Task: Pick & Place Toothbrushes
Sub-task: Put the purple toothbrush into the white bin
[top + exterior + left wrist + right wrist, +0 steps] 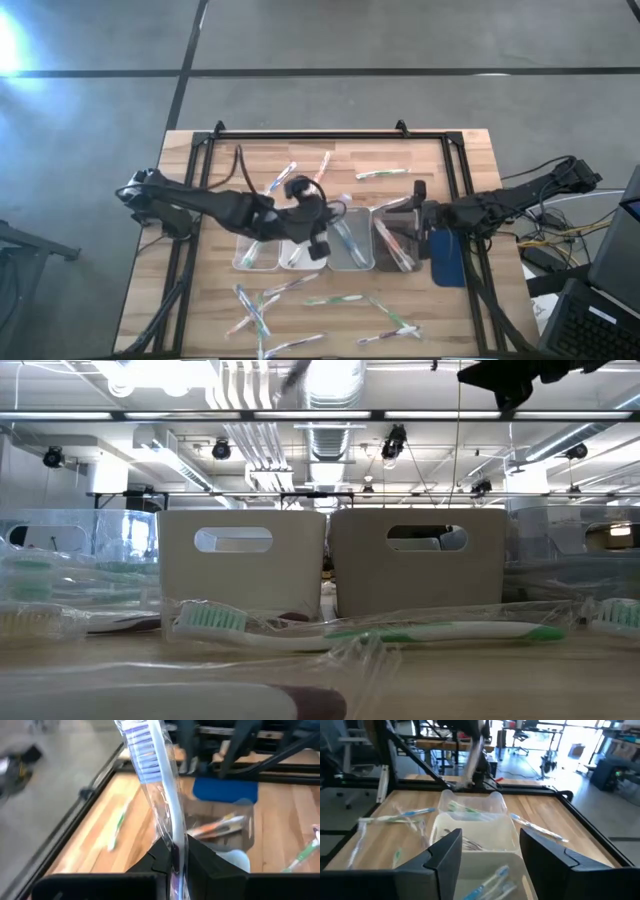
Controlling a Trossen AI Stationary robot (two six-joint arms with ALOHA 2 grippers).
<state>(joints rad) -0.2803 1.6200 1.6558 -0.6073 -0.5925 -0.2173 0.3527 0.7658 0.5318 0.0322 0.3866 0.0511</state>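
My left gripper [318, 236] hangs over the row of clear trays [350, 264] at mid-table, shut on a wrapped toothbrush [161, 785] with blue bristles. At the row's right end my right gripper [413, 212] stands open above the rightmost tray [470, 827], its fingers [445, 855] holding nothing. That tray has several toothbrushes lying in it. Loose wrapped toothbrushes lie flat on the wood at the far side [380, 173] and the near side [335, 298]. One with green bristles [360, 628] lies close to the low camera. My left gripper pinches the toothbrush's handle [176, 846] between its two fingers, through the clear wrapping. The brush runs out past the fingertips, with its bristle head [142, 747] farthest from them. It is lifted clear of the table and trays. The handle's end is hidden between the fingers.
A blue flat object [447, 256] lies on the table right of the trays, under the right arm. A black frame [320, 133] runs along the table's far edge and down both sides. Bare wood shows between the trays and the near toothbrushes.
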